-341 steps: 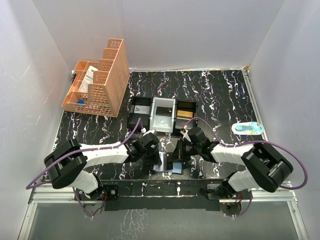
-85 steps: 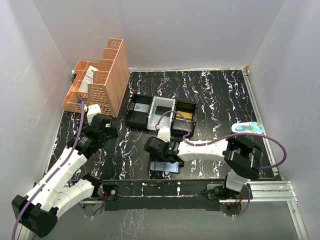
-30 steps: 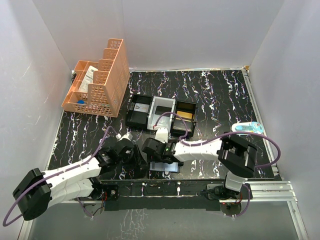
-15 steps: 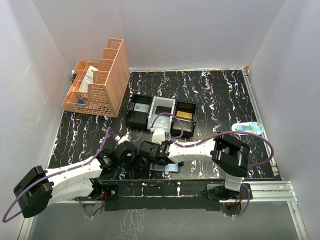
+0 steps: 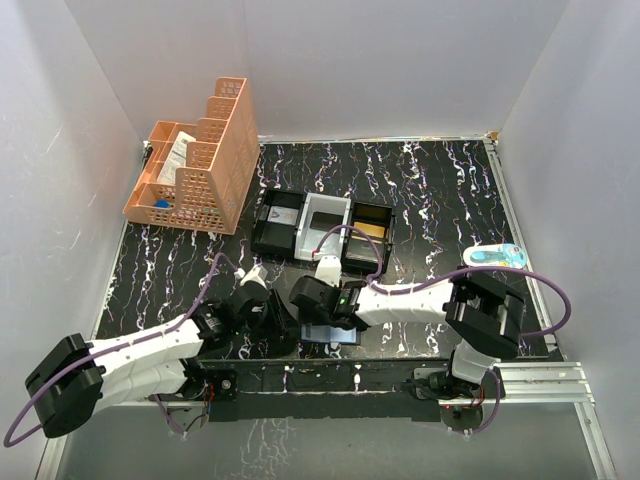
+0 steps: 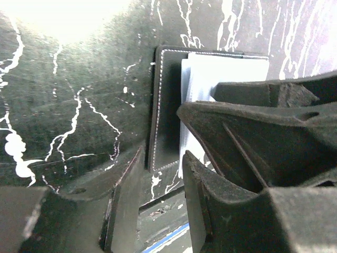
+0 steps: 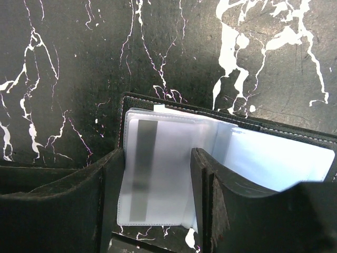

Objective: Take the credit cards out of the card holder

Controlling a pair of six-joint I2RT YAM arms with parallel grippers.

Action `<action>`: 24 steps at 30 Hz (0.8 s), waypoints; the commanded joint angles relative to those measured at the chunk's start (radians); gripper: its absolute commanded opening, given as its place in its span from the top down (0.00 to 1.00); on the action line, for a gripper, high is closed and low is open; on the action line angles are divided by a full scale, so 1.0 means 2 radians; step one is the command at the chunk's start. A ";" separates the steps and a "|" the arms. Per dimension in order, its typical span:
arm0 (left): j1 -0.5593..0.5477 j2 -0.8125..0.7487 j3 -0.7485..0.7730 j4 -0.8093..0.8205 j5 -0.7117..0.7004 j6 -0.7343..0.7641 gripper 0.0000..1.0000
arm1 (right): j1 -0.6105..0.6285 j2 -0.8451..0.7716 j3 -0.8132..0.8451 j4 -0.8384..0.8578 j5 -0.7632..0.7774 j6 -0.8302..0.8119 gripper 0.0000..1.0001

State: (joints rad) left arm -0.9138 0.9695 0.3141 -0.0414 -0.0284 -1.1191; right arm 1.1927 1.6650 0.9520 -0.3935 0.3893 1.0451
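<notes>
Across the black marbled desk [image 5: 430, 190], I am working at the near edge. The card holder [image 6: 167, 100] is lying open and flat there between my two arms, well apart from the orange rack [image 5: 225, 140] and the black-and-white tray [image 5: 268, 240] farther back.

My right gripper [image 7: 156, 174] is down at the holder with its jaws standing about half apart and gripping a clear sleeve by its sides. Clear plastic sleeves [image 7: 274, 158] are fanning out beneath it, one showing in the gap between the jaws. My left gripper [image 6: 162, 158] is sitting at the holder's outer edge, jaws parted only narrowly and clamping nothing that I can see. Whether it is touching the cover I cannot tell.

I am judging the holder to be light and thin, its stitched cover supple rather than rigid. It is likely to slide or lift off the desk unless one gripper is pinning a panel down. The sleeves are looking soft, glossy and slippery, and would probably buckle if pinched harder. The card [image 7: 163, 184] inside the nearest sleeve, crossed by a grey stripe [image 7: 141, 168], is looking stiff and thin. The best hold is probably its edge at the sleeve's mouth, though I cannot make out which side is open.

No brand, label or lettering is showing legibly on the holder or the card, and the papers in the rack are too small to read.
</notes>
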 commanded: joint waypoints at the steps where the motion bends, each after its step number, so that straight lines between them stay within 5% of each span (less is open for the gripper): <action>1: -0.004 -0.008 -0.016 0.049 0.033 0.014 0.66 | -0.005 -0.008 -0.019 0.035 -0.037 0.001 0.50; 24: -0.006 0.016 -0.018 0.045 0.015 0.006 0.72 | -0.016 -0.029 -0.046 0.068 -0.058 -0.001 0.51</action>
State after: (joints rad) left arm -0.9203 1.0378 0.2905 0.0731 0.0376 -1.1027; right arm 1.1603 1.6165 0.8852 -0.3084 0.3176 1.0264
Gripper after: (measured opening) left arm 0.280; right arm 0.500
